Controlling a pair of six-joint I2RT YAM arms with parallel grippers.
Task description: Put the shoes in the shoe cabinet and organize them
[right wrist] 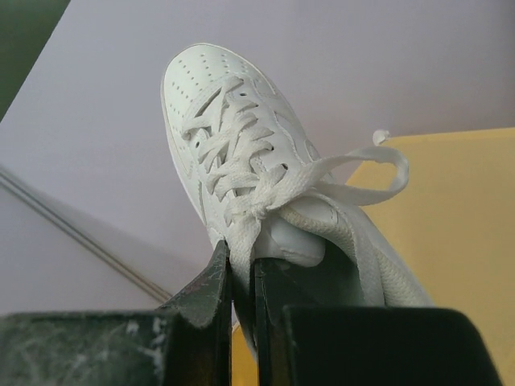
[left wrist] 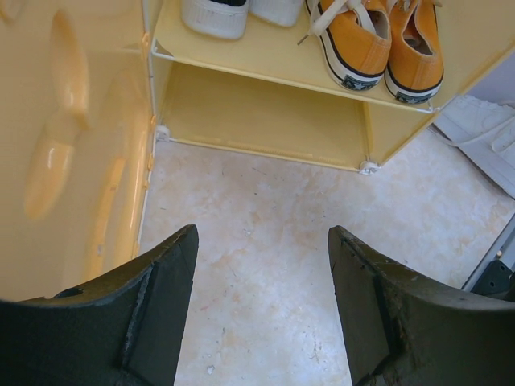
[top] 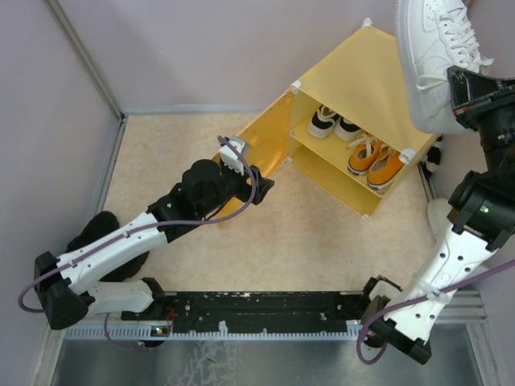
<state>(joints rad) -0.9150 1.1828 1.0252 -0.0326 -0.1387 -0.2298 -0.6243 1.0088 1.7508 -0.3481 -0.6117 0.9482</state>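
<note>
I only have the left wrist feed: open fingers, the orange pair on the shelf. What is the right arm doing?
Observer: The right gripper is shut on an off-white sneaker, held high over the right side of the shoe cabinet in the top view.
Operator: What are the white toes beside the orange pair?
Observer: A black-and-white pair, on the same shelf.
Operator: Where is my left gripper relative to the door?
Observer: Open, close by the open door's outer edge; contact cannot be judged.
</note>
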